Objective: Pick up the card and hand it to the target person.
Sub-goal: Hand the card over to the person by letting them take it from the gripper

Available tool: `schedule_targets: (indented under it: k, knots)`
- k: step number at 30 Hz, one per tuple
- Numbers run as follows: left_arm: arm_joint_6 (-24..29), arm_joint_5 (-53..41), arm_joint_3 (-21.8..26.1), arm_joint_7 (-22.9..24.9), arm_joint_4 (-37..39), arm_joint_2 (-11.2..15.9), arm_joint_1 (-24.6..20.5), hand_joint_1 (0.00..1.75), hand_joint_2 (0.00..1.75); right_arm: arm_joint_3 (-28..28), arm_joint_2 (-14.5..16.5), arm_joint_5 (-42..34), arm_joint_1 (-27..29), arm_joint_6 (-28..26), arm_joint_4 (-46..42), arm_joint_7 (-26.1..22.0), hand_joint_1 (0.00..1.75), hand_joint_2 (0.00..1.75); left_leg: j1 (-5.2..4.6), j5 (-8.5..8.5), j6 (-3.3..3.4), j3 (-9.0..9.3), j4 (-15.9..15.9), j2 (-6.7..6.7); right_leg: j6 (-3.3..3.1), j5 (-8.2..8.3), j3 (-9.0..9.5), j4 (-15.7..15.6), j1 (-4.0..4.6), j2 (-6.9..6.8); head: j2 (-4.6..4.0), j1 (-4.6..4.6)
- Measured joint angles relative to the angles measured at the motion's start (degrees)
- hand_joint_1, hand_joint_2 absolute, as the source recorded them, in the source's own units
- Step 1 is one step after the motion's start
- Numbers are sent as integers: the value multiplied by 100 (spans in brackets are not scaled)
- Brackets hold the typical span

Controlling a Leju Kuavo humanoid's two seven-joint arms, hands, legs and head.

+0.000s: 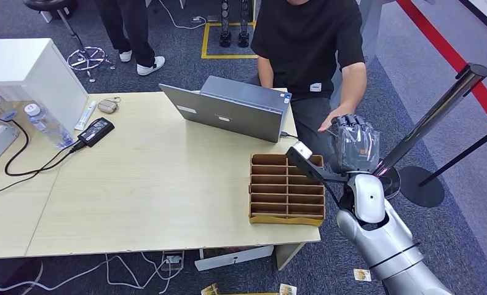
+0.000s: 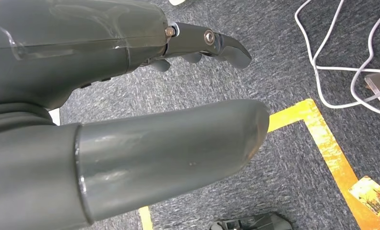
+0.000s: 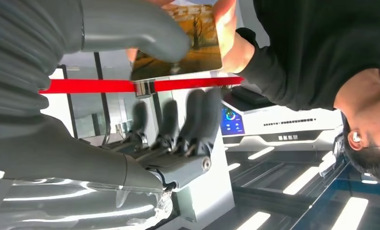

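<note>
The card (image 3: pixel 193 40), with an orange landscape picture, is at about table height beside the seated person in a black T-shirt (image 1: pixel 308 43). That person's fingers (image 3: pixel 229 33) grip its far edge. My right hand (image 1: pixel 356 144) is raised beside the table's right end, just under the person's hand (image 1: pixel 333 120). Its thumb (image 3: pixel 130 26) lies across the card, while its fingers (image 3: pixel 178 120) are bent towards the thumb, apart from the card. My left hand (image 2: pixel 130 110) hangs over the carpet and holds nothing, fingers apart.
A wooden divided tray (image 1: pixel 287 187) sits at the table's right front, a grey laptop (image 1: pixel 235 107) behind it. A stanchion pole (image 1: pixel 438 117) and its base (image 1: pixel 420 186) stand close on the right. Loose cards (image 1: pixel 362 274) lie on the floor. Another person (image 1: pixel 130 31) stands behind.
</note>
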Motion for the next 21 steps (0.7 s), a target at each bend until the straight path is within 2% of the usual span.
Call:
schedule_targets:
  k: [14, 18, 21]
  knots:
    - [-2, 0, 0, 7, 0, -2, 0, 0, 0, 2, 8, 0, 22, 0, 111, 1, 12, 175, 0, 0, 0, 0, 0, 0, 0, 0, 0, 0, 0, 0, 1, 0]
    - [-2, 0, 0, 7, 0, -2, 0, 0, 0, 2, 8, 0, 26, 0, 113, 0, 0, 175, 0, 0, 0, 0, 0, 0, 0, 0, 0, 0, 0, 0, 2, 0]
    - [-2, 0, 0, 26, 0, -2, 0, 0, 0, 2, 8, 0, 26, 3, 120, 1, 0, 175, 0, 0, 0, 0, 0, 0, 0, 0, 0, 0, 0, 0, 1, 0]
